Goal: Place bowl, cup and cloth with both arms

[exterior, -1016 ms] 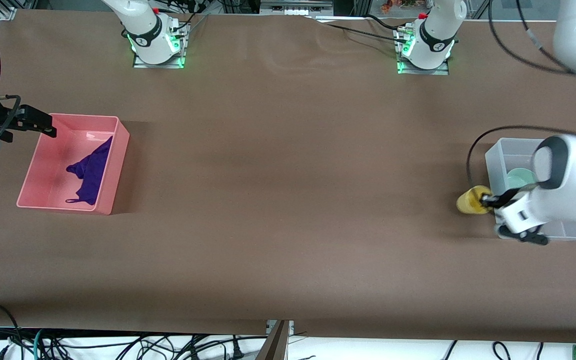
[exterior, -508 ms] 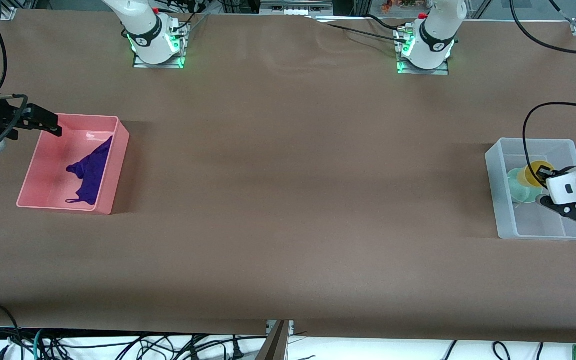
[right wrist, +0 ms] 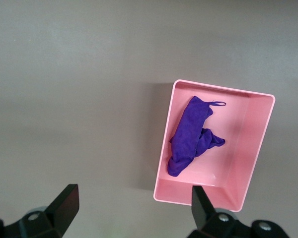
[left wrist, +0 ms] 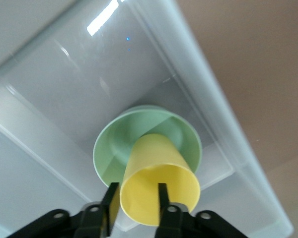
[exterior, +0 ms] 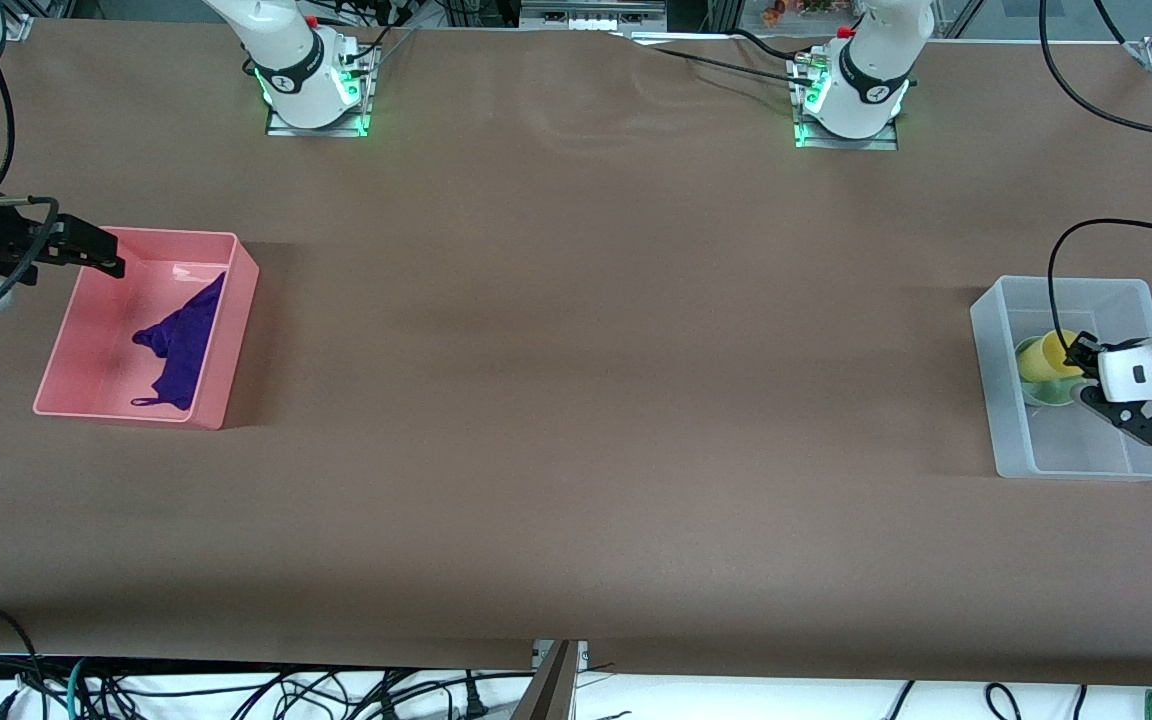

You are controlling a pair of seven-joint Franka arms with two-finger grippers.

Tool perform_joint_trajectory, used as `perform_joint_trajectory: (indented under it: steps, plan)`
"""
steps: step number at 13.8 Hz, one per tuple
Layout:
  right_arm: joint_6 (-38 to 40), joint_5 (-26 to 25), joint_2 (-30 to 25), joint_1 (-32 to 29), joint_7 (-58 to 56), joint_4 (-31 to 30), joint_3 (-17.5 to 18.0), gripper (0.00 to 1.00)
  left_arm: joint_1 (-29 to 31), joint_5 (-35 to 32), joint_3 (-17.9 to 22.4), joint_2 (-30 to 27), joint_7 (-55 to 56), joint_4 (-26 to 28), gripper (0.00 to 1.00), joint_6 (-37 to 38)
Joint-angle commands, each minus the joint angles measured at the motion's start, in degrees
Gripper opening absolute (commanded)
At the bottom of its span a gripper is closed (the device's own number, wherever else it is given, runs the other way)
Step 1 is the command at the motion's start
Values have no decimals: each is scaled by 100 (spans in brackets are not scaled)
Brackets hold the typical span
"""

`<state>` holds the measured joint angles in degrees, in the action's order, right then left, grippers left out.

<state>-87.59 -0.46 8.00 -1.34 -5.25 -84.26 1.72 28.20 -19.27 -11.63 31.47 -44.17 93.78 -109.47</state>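
Note:
My left gripper (exterior: 1076, 358) is opening at the rim of the yellow cup (exterior: 1040, 357), one finger inside it and one outside. The cup rests tilted, base down in the mint-green bowl (exterior: 1036, 392) inside the clear bin (exterior: 998, 425). The left wrist view shows the left gripper (left wrist: 136, 206), the cup (left wrist: 156, 171) and the bowl (left wrist: 131, 136) under it. The purple cloth (exterior: 181, 340) lies crumpled in the pink bin (exterior: 236, 325). My right gripper (exterior: 106, 262) is open and empty above that bin's farther corner at the table's end. In the right wrist view, the right gripper (right wrist: 134, 203) hangs high above the cloth (right wrist: 191, 136).
The pink bin (right wrist: 258, 148) sits at the right arm's end of the table and the clear bin (left wrist: 223, 124) at the left arm's end. Brown table covering spans between them. Both arm bases (exterior: 311, 75) stand along the farthest edge. Cables hang below the nearest edge.
My left gripper has carried the cup from beside the clear bin into it, then lowered it into the bowl. My right gripper has barely moved.

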Motion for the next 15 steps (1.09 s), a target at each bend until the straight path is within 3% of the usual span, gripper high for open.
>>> perform_joint_trajectory:
  steps: [1,7,9,10,11,13,14,15]
  plan:
    - [102,-68,79,11,15,208,39,100,-25,125,-504,-632,-48,-183,100,599]
    - [93,-68,87,11,15,208,39,100,-42,547,-1866,-1081,2715,-1150,100,2024]
    - [93,-68,87,11,6,208,30,100,-77,564,-2062,-1257,3229,-1309,100,2289]
    - [93,-68,87,11,15,208,30,100,-312,721,-1967,-1562,3283,-1249,100,2290]
    - [93,-68,87,11,15,208,30,100,-811,870,-1478,-1783,3353,-1205,100,2290]
    - [93,-68,87,11,15,208,30,100,-2102,1623,49,-2170,4018,-969,100,2141]
    - [93,-68,87,11,15,208,30,100,-2316,1863,386,-2459,4056,-575,100,1844]
    - [93,-68,87,11,15,208,39,100,-2362,1883,424,-2740,4074,-180,100,1485]
